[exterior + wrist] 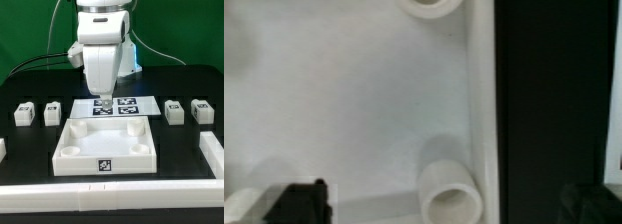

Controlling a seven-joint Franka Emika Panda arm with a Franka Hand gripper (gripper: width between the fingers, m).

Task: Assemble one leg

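Note:
Four legs lie on the black table, small white blocks with marker tags. Two are at the exterior view's left (22, 113) (50, 110) and two at its right (175, 110) (201, 110). The white tabletop (72, 152) lies in the middle with its round corner sockets facing up. My gripper (103, 96) hangs low over the tabletop's far edge, away from all the legs. In the wrist view the gripper (443, 205) is open and holds nothing. One dark finger (299, 203) is over the tabletop's inside, a corner socket (452, 200) sits between the jaws, and the other finger is barely visible against the black table.
The marker board (140, 105) lies just behind the tabletop, partly hidden by my gripper. A long white rail (110, 195) runs along the table's front, with white side pieces at the exterior view's right (212, 150) and left (2, 150). Cables hang behind the arm.

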